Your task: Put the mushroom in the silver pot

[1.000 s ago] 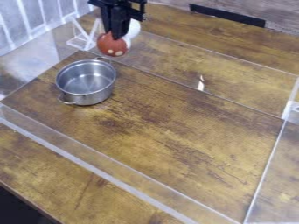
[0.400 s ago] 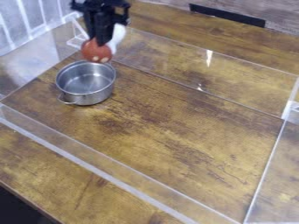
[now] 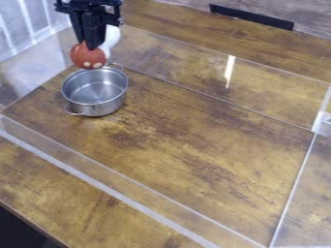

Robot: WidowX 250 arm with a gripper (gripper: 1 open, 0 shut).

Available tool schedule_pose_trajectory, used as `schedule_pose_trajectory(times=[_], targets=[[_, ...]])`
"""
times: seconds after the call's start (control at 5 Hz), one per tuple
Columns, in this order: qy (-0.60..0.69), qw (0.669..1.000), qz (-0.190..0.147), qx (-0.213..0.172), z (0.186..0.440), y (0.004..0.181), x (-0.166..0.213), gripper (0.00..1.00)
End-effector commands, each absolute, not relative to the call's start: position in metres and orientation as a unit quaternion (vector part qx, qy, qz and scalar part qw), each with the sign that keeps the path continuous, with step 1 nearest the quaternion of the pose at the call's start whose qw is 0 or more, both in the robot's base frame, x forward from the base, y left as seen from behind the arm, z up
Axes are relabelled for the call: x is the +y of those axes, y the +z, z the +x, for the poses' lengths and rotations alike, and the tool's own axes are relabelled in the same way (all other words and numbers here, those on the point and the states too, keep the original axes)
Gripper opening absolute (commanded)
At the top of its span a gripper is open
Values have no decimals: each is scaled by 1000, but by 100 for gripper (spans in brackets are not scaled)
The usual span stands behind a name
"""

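Observation:
The mushroom (image 3: 87, 55), a reddish-brown rounded toy, hangs in the air at the upper left, held from above by my black gripper (image 3: 88, 44), which is shut on it and points straight down. The silver pot (image 3: 95, 90), round, shallow and shiny, stands on the wooden table just below and slightly right of the mushroom. The pot's inside shows nothing in it. The mushroom sits over the pot's far left rim, apart from it. My fingertips are partly hidden by the mushroom and a pale patch behind it.
A wooden table (image 3: 195, 126) is ringed by low clear plastic walls (image 3: 123, 199). A white rack-like object (image 3: 26, 24) stands at the far left corner. A dark flat object (image 3: 253, 14) lies at the back edge.
My gripper has carried the mushroom leftward and a little toward the front, from behind the pot's right side to over its far left rim. The pot has stayed in place.

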State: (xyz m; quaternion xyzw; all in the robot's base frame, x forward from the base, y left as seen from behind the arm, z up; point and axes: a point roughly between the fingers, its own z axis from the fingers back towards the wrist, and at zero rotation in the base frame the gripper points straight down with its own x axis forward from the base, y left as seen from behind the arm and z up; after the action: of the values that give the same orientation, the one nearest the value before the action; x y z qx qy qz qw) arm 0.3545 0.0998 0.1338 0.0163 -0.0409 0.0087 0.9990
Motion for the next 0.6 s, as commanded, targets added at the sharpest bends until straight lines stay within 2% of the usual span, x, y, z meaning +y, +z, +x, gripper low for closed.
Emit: schedule_pose_trajectory(times=[0.0, 0.2, 0.4], targets=[[39, 996, 26, -75, 342, 167, 106, 0], [57, 996, 22, -71, 337, 171, 103, 0], [22, 997, 15, -68, 339, 167, 108, 0]])
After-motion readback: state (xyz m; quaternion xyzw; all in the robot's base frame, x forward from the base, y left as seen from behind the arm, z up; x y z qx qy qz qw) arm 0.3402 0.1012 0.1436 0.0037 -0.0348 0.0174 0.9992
